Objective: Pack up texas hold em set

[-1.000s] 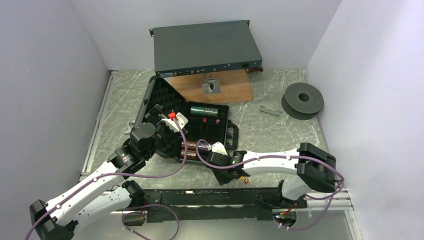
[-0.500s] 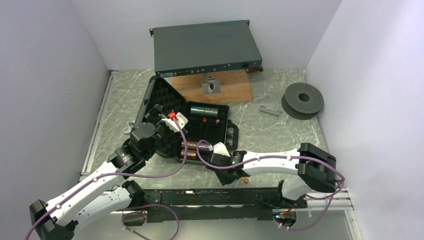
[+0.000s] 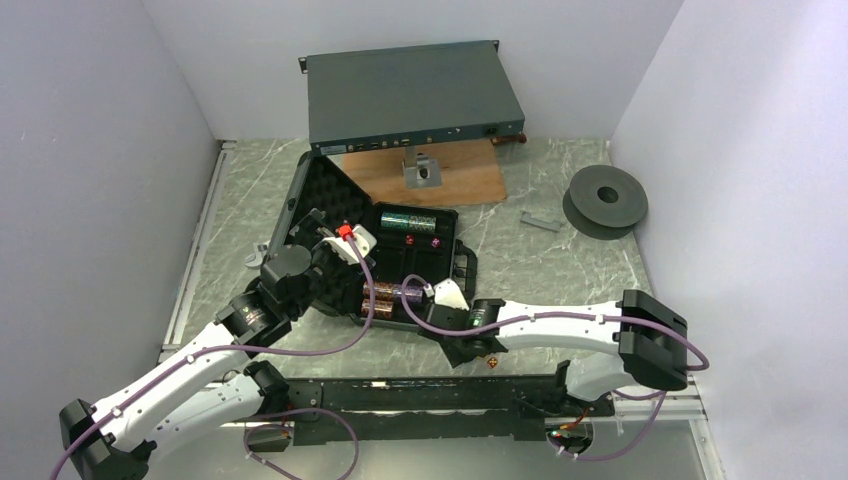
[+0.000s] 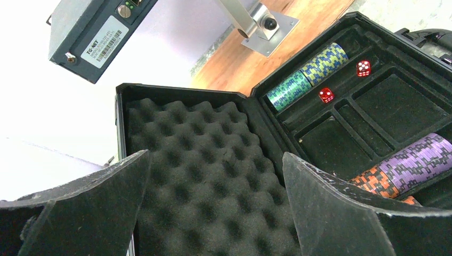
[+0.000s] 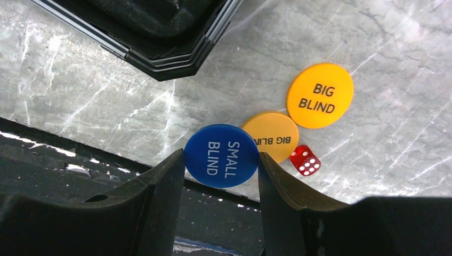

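Jaws of right gripper (image 5: 219, 157) clamp blue disc (image 5: 221, 141) by rim, just off case (image 5: 170, 58) corner. Left gripper (image 4: 213, 160) gapes over case's foam lid (image 4: 202, 192). We judge disc light, stiff, slick: rim grip suits. Orange discs (image 5: 320, 96), red die (image 5: 305, 160) lie beside case.

- Robot lab, boxed-in test cell.
- Plain white wall panels (image 3: 100, 150) on 3 sides, marble-look table (image 3: 560, 260) inside.
- Left arm (image 3: 170, 385) + right arm (image 3: 560, 325) bolted to black rail (image 3: 420, 395) at near edge, purple cables (image 3: 369, 285) looped along both.
- Misc props, no common theme: rack unit (image 3: 410, 95) at the back, wood board (image 3: 450, 185) w/ metal bracket (image 3: 422, 172), grey spool (image 3: 605, 200).
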